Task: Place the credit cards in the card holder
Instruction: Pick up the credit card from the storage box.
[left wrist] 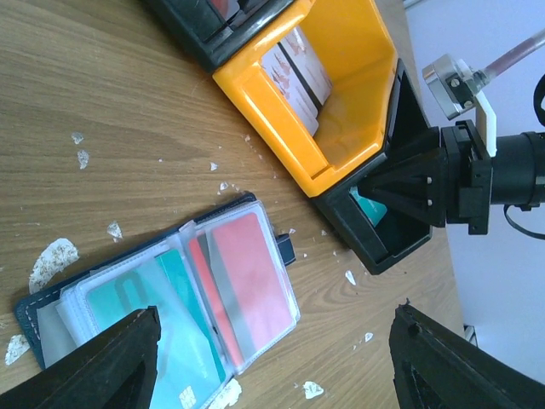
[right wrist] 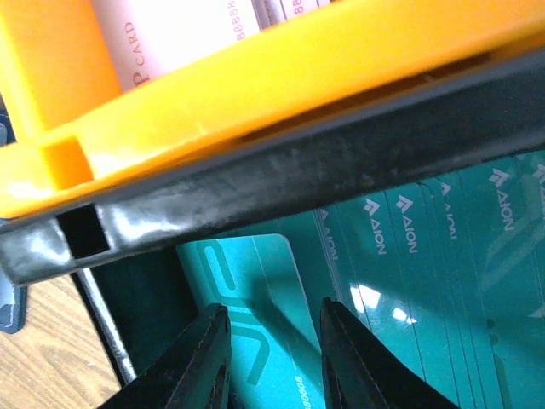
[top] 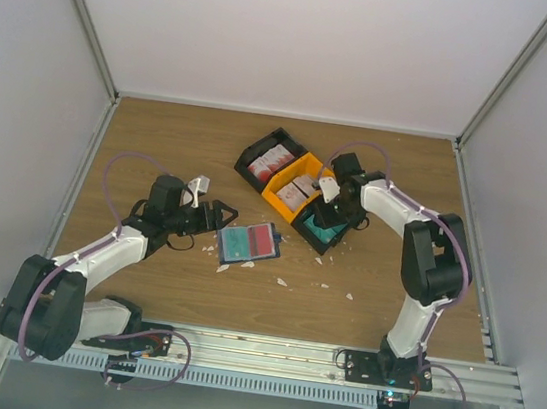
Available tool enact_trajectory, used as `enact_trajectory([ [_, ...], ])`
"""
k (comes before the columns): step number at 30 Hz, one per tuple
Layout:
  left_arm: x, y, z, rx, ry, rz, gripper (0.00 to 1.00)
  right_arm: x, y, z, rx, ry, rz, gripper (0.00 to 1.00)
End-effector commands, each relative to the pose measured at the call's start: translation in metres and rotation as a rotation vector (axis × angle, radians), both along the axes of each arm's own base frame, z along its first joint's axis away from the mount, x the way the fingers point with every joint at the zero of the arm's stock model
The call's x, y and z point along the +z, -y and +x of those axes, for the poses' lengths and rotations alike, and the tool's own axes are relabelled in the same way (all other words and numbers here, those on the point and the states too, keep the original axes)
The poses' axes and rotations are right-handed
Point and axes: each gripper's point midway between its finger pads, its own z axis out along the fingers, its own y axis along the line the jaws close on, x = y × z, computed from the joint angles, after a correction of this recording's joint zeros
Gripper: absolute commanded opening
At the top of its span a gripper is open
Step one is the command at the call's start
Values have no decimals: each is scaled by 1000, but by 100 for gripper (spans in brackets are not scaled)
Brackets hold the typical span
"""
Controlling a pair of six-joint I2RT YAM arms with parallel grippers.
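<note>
The card holder lies open on the table, its clear sleeves holding a red card and teal cards. My left gripper hovers just left of it, open and empty, its fingers wide on either side of the holder's edge. My right gripper reaches down into the black tray. Its jaws stand a little apart, straddling one tilted teal credit card. I cannot tell whether they touch it. More teal cards are stacked beside it.
An orange tray and a second black tray stand in a row with the teal one, both holding red-and-white cards. Torn white scraps litter the wood around the holder. Grey walls close in the table.
</note>
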Motion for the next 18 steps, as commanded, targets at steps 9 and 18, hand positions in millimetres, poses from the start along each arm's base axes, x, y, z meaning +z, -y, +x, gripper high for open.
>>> enact_trajectory([
  [9,17,6,10,-13,69,-15,74,22,-22,-25,42,-11,65,31],
  [18,14,5,9,-12,63,-9,74,21,-29,-38,72,-21,63,31],
])
